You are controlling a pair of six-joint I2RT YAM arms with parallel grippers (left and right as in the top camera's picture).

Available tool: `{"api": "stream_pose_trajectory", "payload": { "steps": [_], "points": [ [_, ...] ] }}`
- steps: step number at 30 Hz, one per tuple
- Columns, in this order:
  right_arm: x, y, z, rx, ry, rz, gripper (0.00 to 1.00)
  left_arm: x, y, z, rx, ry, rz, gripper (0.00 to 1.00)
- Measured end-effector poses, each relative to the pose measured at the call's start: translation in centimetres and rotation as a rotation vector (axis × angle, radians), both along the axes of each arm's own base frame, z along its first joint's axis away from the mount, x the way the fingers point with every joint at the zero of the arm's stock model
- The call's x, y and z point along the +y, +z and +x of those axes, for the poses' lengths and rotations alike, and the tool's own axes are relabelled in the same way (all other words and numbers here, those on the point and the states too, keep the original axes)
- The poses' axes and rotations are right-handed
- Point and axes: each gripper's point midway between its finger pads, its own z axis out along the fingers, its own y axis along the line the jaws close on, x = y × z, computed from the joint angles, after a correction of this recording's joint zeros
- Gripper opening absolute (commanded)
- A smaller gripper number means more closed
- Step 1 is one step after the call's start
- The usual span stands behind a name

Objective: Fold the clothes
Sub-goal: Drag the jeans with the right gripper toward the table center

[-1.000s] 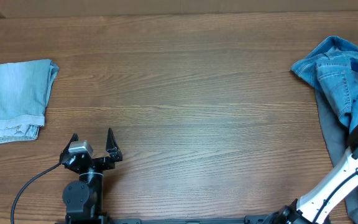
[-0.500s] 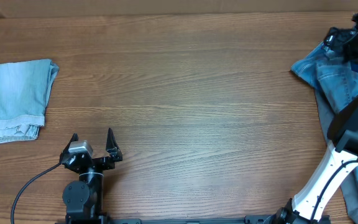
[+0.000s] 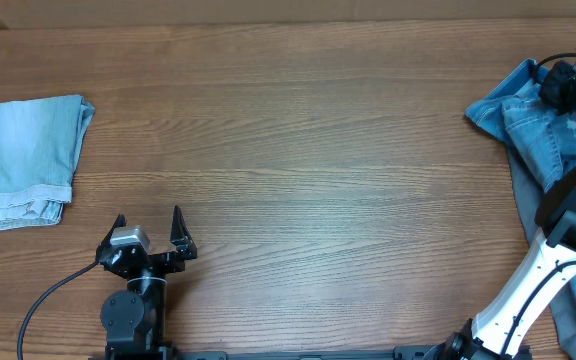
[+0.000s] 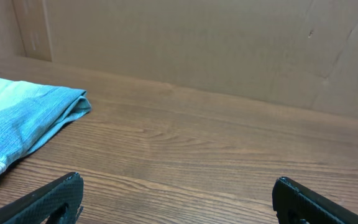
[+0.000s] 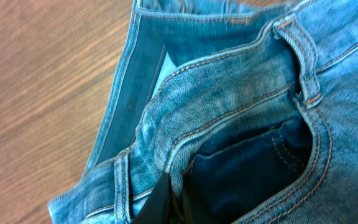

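- The table [image 3: 298, 130] is the biggest thing here. It's plain wood, with a wide bare stretch between my two grippers.
- The jeans [image 3: 528, 125] are next: a crumpled light-blue heap right under the right gripper [image 3: 568, 85], not folded at all yet. Denim like this looks heavy and floppy to me. I figure it drags rather than slides, and hangs in a long tail if I lift it from one point.
- The grey trousers [image 3: 530, 225] lie partly under the jeans, on the side toward the right arm's base. They might come along if I pull low.
- The pale folded denim [image 3: 23, 155] sits ahead of the left gripper [image 3: 148, 216] and off to its left, well apart. That one looks finished.
- The left gripper is spread wide and holding nothing. In its wrist view both fingers [image 4: 55, 199] sit far apart over bare wood.
- The right gripper is narrow. In its wrist view the tips are nearly together with a fold of the waistband [image 5: 166, 106] seemingly nipped between them.
- The waistband is where I'd hold anyway, since the doubled, stitched edge is the stiffest part and shouldn't slip out.
- The belt loop [image 5: 300, 59] is up and to the right of the fingertips, with the pocket [image 5: 260, 155] opening just below it. I'd avoid catching either.
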Motion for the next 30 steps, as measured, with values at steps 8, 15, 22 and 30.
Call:
{"api": "stream_pose_trajectory", "payload": {
  "steps": [8,15,22,30],
  "points": [
    [2.7,15.7,-1.4,-0.189,0.024,-0.073,0.04,0.0,0.0,0.0,0.0,0.0,0.0,1.0],
    [18.8,21.3,-0.5,-0.283,0.292,0.011,0.04,0.0,0.0,0.0,0.0,0.0,0.0,1.0],
    [40.0,23.0,2.9,-0.488,0.636,0.122,0.04,0.0,0.0,0.0,0.0,0.0,0.0,1.0],
    [60.6,15.3,1.4,-0.527,0.943,0.232,0.04,0.0,0.0,0.0,0.0,0.0,0.0,1.0]
  ]
}}
